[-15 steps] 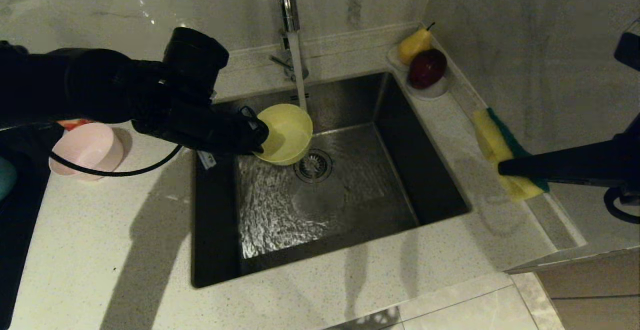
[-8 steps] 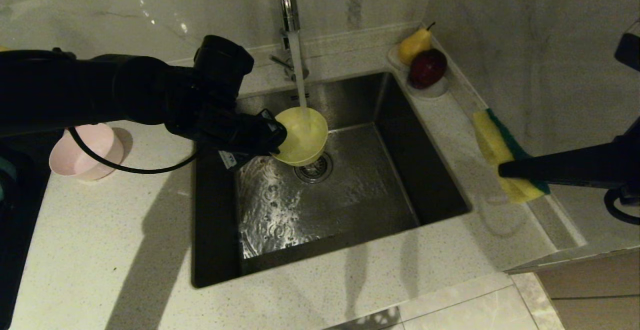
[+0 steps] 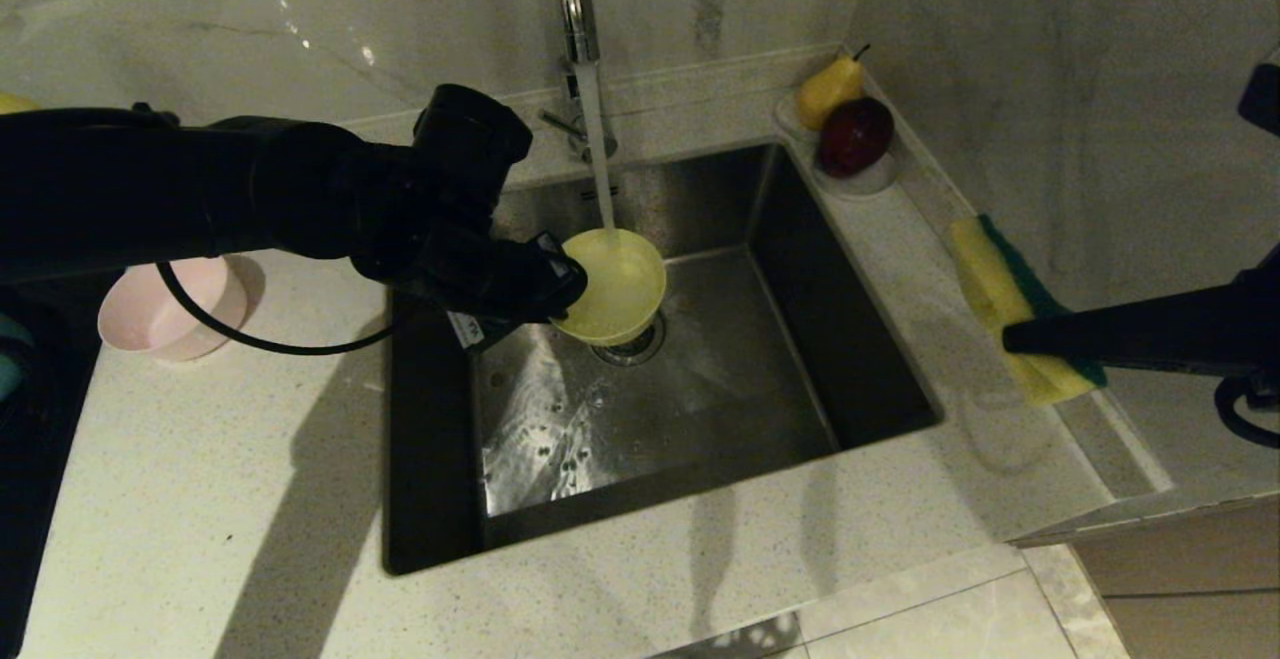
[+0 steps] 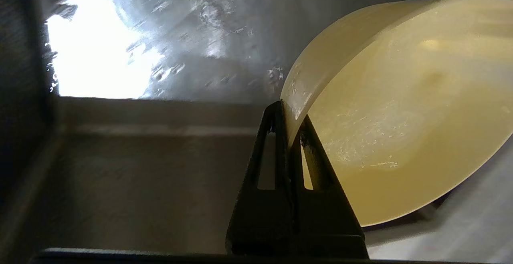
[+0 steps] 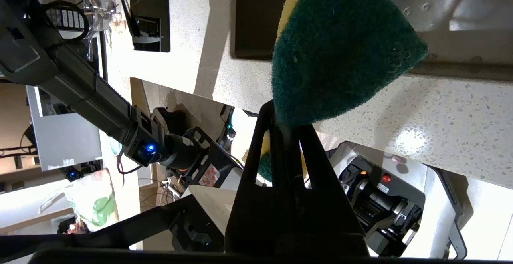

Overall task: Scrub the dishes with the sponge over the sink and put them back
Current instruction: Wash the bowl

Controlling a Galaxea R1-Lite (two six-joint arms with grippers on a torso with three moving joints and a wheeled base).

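Observation:
My left gripper [image 3: 562, 284] [image 4: 289, 113] is shut on the rim of the yellow bowl [image 3: 615, 284] [image 4: 404, 111], holding it over the steel sink [image 3: 850, 339] under the running tap, above the drain. Water streams into the bowl. My right gripper [image 3: 1010, 339] [image 5: 285, 115] is shut on the yellow and green sponge [image 3: 1000, 289] [image 5: 340, 51], held above the counter to the right of the sink. A pale pink bowl [image 3: 165, 314] sits on the counter at the left, partly behind my left arm.
The faucet [image 3: 575, 29] rises behind the sink. A white dish [image 3: 870, 179] with a pear [image 3: 828, 89] and a dark red fruit [image 3: 855, 134] stands at the back right corner. A dark surface [image 3: 30, 499] borders the counter at far left.
My left arm has carried the yellow bowl to the right and slightly down, from beside the water stream to directly under it. The right arm and sponge have stayed still.

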